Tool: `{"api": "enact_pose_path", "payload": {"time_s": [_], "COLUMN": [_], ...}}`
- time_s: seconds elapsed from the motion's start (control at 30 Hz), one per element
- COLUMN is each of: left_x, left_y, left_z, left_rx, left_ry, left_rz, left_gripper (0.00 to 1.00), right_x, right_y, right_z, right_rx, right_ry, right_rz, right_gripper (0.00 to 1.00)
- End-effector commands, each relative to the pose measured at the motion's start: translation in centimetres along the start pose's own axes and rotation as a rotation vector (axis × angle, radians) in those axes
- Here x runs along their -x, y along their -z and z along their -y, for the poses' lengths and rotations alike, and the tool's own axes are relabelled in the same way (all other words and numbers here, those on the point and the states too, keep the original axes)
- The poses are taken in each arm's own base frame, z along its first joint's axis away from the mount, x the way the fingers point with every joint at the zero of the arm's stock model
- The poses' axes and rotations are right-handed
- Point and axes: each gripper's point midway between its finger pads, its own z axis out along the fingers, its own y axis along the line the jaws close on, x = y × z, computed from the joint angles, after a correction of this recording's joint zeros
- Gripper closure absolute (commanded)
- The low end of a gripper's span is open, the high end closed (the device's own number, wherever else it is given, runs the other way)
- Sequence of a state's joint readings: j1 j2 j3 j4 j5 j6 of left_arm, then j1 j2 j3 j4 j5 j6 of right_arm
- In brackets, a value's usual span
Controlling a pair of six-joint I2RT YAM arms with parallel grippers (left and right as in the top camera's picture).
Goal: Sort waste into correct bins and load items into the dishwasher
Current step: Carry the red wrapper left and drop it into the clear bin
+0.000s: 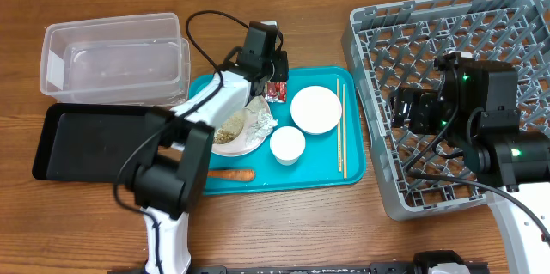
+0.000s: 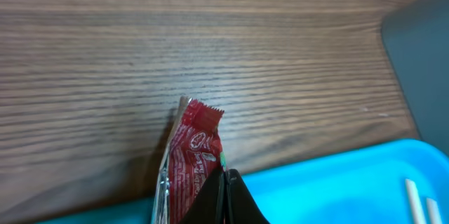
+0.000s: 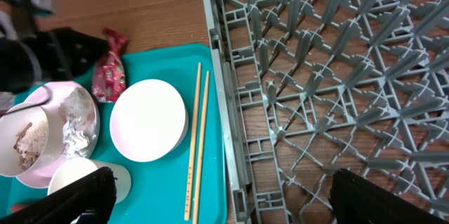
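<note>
Left jaws clamped on the crinkly red snack wrapper (image 2: 193, 154), wood-grain surface (image 2: 140, 41) just beyond. The right wrist view shows right jaws spread wide over the grey lattice plastic rack (image 3: 337, 76).

Table (image 1: 284, 222): brown wood grain, seen from above.
Clear tub (image 1: 53, 68): at the far edge.
Black tray (image 1: 86, 141): just in front of the tub.
Teal tray (image 1: 318, 167): middle, between black tray and rack.
Dish rack (image 1: 516, 16): grey lattice, beside the teal tray.

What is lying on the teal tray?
A plate, cup, chopsticks, carrot and a bowl of scraps; the left gripper holds the wrapper at the tray's edge. The left arm hides part.
</note>
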State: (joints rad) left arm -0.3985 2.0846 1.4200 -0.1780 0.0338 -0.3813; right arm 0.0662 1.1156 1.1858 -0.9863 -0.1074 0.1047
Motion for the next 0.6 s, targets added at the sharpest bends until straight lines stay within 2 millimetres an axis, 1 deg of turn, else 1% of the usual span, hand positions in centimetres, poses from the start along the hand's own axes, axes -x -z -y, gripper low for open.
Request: {"api": "enact_pose_path", "payload": {"time_s": [0.0,0.17,0.33,0.43,0.5,0.57], "left_x": [4.3,5.1,6.9,8.1,8.8,9.2], "left_y": [5.1,8.3,11.8,14.4,16.1,17.7], "left_z": [1.3,0.4,-1.2,-3.3,-5.6,-8.3], "left_rx": [-0.035,-0.015,0.004,0.034,0.078,0.137], "left_ry": [-0.025,-0.007,0.019,0.044,0.079,0.117], "left_rz": [0.096,0.092,0.132,0.164,0.18,0.194], "left_gripper": [0.96,0.96,0.96,0.96,0.96,0.96], "right_x": [1.0,1.0,1.0,1.0,1.0,1.0], "right_y": [0.8,0.8,0.8,0.8,0.8,0.8], "right_z": [-0.4,-0.4,-0.4,-0.4,-0.4,-0.4], "right_rx": [0.013,0.013,0.013,0.013,0.013,0.013], "right_ry": [0.005,0.005,0.005,0.005,0.005,0.005], "right_rz": [0.035,0.035,0.035,0.035,0.035,0.035], "right_gripper": [0.0,0.0,0.0,0.0,0.0,0.0]}}
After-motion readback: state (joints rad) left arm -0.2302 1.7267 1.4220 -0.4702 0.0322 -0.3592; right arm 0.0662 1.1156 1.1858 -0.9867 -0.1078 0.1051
